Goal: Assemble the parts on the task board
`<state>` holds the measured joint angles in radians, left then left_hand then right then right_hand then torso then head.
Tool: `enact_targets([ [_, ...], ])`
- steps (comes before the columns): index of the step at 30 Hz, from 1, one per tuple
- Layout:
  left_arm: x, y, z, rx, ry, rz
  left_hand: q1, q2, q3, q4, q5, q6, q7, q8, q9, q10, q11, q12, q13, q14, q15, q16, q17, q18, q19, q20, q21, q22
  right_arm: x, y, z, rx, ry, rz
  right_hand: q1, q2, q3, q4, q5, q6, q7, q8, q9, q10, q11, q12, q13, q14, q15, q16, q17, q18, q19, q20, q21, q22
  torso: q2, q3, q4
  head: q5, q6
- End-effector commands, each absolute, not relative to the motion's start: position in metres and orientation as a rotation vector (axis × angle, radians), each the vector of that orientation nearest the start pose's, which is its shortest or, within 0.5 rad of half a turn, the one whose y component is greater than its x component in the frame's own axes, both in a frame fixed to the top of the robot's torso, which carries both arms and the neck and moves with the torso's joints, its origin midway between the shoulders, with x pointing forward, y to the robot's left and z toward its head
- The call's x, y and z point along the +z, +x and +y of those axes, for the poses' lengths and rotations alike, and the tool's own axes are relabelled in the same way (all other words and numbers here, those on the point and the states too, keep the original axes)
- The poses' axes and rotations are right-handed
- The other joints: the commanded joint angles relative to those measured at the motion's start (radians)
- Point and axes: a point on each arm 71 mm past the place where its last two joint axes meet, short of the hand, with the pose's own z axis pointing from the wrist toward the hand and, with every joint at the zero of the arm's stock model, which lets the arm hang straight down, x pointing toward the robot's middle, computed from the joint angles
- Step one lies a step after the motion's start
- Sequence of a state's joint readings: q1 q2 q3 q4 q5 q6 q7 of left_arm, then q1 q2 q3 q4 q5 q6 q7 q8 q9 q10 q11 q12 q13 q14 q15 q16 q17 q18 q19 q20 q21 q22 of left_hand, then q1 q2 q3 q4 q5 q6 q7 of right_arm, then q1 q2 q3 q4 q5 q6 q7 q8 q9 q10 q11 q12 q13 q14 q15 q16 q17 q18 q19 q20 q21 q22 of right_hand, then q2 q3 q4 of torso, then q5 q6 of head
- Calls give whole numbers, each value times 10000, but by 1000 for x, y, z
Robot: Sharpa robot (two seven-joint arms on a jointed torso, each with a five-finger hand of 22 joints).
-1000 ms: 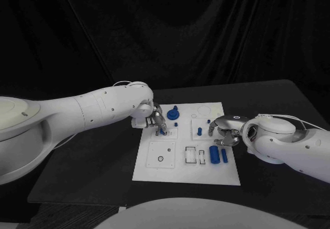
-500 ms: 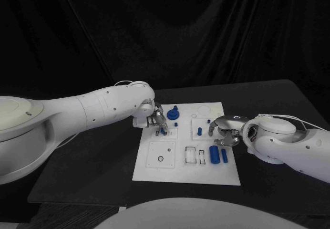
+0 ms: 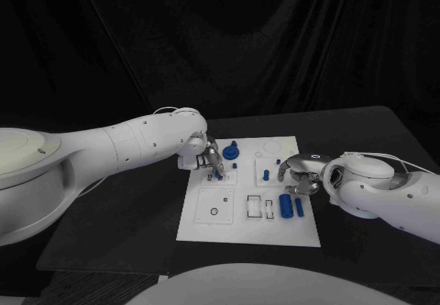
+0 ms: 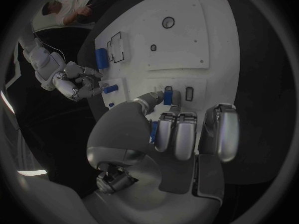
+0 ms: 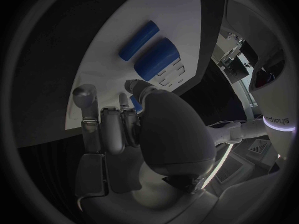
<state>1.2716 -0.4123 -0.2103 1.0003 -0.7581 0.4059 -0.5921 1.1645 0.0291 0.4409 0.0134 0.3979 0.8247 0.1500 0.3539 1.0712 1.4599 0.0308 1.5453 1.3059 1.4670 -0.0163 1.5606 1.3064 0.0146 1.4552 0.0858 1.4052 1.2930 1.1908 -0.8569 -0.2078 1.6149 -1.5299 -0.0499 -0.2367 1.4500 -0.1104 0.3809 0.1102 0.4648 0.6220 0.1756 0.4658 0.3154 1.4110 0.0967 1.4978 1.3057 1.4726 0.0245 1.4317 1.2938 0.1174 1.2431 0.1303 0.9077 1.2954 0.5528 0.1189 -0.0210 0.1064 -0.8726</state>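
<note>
Two blue cylinders (image 3: 290, 206) lie side by side near the task board (image 3: 252, 222) right edge in my head view; I count a blue gear-like part (image 3: 230, 152) and at least three small upright pegs (image 3: 266, 174) too. Left wrist view: left hand (image 4: 168, 134), fingers curled, pinches a small blue part (image 4: 167, 95) over the board. Right wrist view: right hand (image 5: 134, 124) fingers curled; whether they hold anything I cannot tell. "sharpa" reads on a white arm (image 5: 274, 109).

The silver left hand (image 3: 207, 160) covers part of the white task board (image 3: 275, 232) — whether its fingers (image 4: 167, 130) pinch the small blue piece (image 4: 167, 95) at their tips cannot be told — and the silver right hand (image 3: 300, 180) likewise hides whatever its curled fingers enclose.
</note>
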Motion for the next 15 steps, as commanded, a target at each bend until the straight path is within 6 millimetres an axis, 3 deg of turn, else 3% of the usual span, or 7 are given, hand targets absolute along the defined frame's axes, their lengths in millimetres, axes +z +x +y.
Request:
enact_targets([
  [1, -280, 525, 144, -3120, -2261, 27226, 237, 462, 1652, -301, 276, -107, -468, 417, 453, 907, -5, 127, 2512, 1038, -54, 102, 2644, 288, 56, 14, -17, 2205, -260, 432, -187, 4855, -3764, 20633, -8, 148, 253, -54, 274, 66, 65, 156, -112, -89, 43, -138, 1656, -5, 32, -149, 1599, 197, -50, -11, -223, 934, -5, -4, 0, -4, 0],
  [15, -281, 524, 143, -3124, -2225, 27255, 238, 466, 1652, -301, 267, -111, -466, 408, 450, 895, -3, 119, 2504, 1038, -52, 102, 2644, 290, 48, 17, -27, 2201, -260, 432, -187, 4830, -3761, 20644, 16, 151, 279, -93, 283, 65, 73, 164, -120, -118, 50, -150, 1638, -23, 38, -169, 1581, 205, -74, -5, -258, 926, -3, -4, 1, 12, 0],
])
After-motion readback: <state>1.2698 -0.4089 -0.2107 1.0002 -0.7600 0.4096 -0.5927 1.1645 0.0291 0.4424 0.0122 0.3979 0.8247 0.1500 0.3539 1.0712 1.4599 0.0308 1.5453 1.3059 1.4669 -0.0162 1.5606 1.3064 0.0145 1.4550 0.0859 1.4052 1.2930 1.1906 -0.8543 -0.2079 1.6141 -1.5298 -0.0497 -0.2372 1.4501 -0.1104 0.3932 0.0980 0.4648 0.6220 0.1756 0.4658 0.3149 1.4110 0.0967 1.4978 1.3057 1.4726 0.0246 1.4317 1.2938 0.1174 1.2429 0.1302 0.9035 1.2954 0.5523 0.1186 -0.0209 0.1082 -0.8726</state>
